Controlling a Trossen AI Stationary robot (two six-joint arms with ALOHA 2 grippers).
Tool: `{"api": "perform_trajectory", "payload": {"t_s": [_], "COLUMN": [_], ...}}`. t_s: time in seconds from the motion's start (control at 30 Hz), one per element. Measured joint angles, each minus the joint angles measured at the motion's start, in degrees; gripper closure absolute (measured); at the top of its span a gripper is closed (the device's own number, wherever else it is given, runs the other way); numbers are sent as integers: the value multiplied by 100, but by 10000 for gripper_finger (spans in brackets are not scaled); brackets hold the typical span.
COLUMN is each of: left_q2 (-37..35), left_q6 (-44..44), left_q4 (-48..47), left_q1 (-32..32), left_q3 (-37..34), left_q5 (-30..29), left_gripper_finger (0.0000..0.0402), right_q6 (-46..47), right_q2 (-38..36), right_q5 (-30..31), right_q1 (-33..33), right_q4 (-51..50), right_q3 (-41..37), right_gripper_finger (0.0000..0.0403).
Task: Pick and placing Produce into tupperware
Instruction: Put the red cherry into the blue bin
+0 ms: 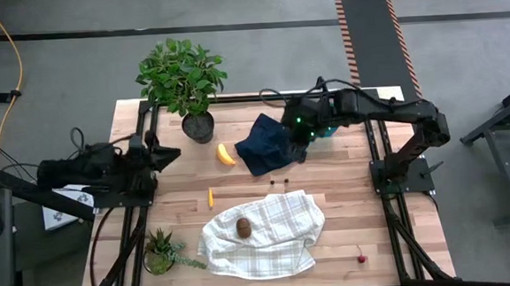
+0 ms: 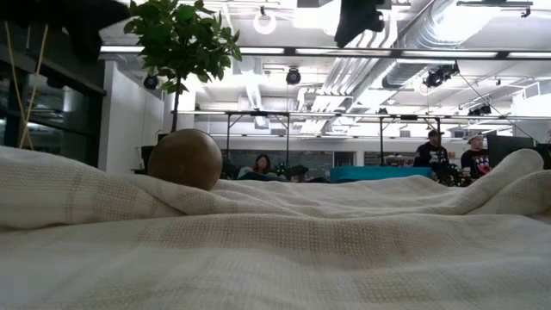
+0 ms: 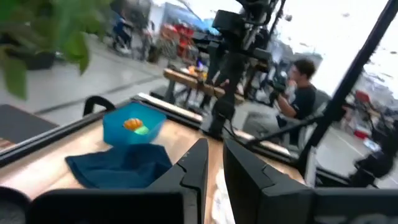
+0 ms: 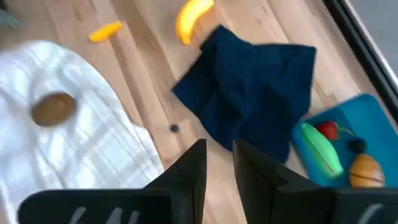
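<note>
The teal tupperware (image 4: 357, 134) stands at the far right of the table, mostly hidden under my right arm in the high view. It holds a green piece (image 4: 322, 149), a red piece (image 4: 328, 129) and an orange piece (image 4: 365, 171). My right gripper (image 4: 219, 163) hovers above the navy cloth (image 1: 268, 142), its fingers a narrow gap apart with nothing between them. The banana (image 1: 226, 154) lies left of that cloth. A small orange piece (image 1: 210, 197) lies on the wood. The brown kiwi (image 1: 242, 226) rests on the white checked cloth (image 1: 265, 235). A cherry lies near the front right. My left gripper (image 1: 169, 154) is shut at the left, pointing level.
A tall potted plant (image 1: 185, 81) stands at the far left, and a small one (image 1: 161, 252) at the near left corner. Two tiny dark things (image 1: 280, 182) lie between the two cloths. Black frame rails (image 1: 385, 166) run along both sides. People sit in the room beyond the table.
</note>
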Motion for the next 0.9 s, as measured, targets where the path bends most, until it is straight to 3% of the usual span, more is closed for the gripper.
{"api": "perform_trajectory", "payload": {"t_s": [0.3,0.53,0.73,0.9], "left_q2": [2051,3624,4344,4445], "left_q6": [-316,-399,-359,-359], "left_q4": [-337,-514,-822,-829], "left_q1": [0,-6,-15,-339], "left_q3": [1145,2060,2710,2935], "left_q5": [1759,2593,3204,3191], "left_gripper_finger": [362,362,362,362], "right_q6": [722,1605,2361,3102], "right_q2": [0,0,0,0], "right_q5": [1047,1842,2113,2104], "right_q1": [964,1624,2188,2629], "right_q4": [-630,-1309,-1848,-2036], "right_q3": [0,0,-2,-4], "right_gripper_finger": [332,332,332,332]}}
